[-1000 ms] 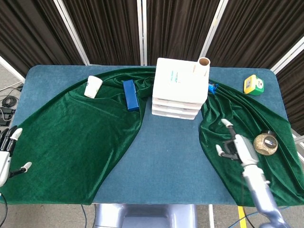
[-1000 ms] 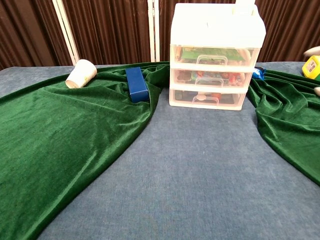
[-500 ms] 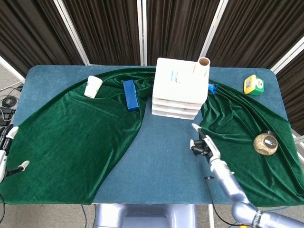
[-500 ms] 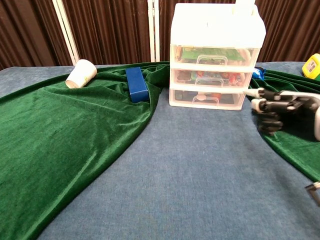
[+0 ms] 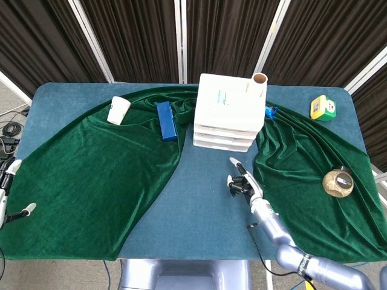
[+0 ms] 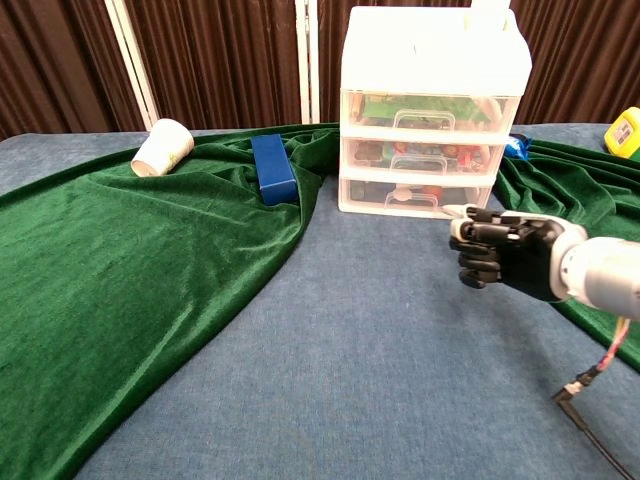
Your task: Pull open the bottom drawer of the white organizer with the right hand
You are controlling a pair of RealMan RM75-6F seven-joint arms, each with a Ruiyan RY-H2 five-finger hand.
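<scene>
**Right hand hovering in front of the organizer, drawers all closed**

A blue table (image 5: pixel 205 199) is carrying everything, and a green velvet cloth (image 5: pixel 91 169) is lying draped over its left and right sides, leaving a bare blue wedge down the middle. The white organizer (image 5: pixel 228 112) is standing at the back of that wedge, its three drawers all sitting flush; the bottom drawer (image 6: pixel 415 197) is showing its small clear handle toward the front, with nothing lying between it and the open tabletop.

The right hand (image 6: pixel 505 253) is hanging just in front of the organizer, slightly to its right and apart from it, with its fingers (image 6: pixel 478 232) curling inward on nothing. The left hand (image 5: pixel 5 194) is showing only partly at the far left edge in the head view, and its fingers are spread wide open, holding nothing.

Around the organizer, a blue box (image 5: pixel 165 121) is lying on the cloth just to its left, and a white paper cup (image 5: pixel 118 110) is lying on its side further left. A cardboard tube (image 5: pixel 259 81) is standing at the organizer's back right corner. On the right cloth, a round tan object (image 5: pixel 338 183) is resting well apart, and a yellow and green object (image 5: pixel 323 107) is sitting near the far right corner.
</scene>
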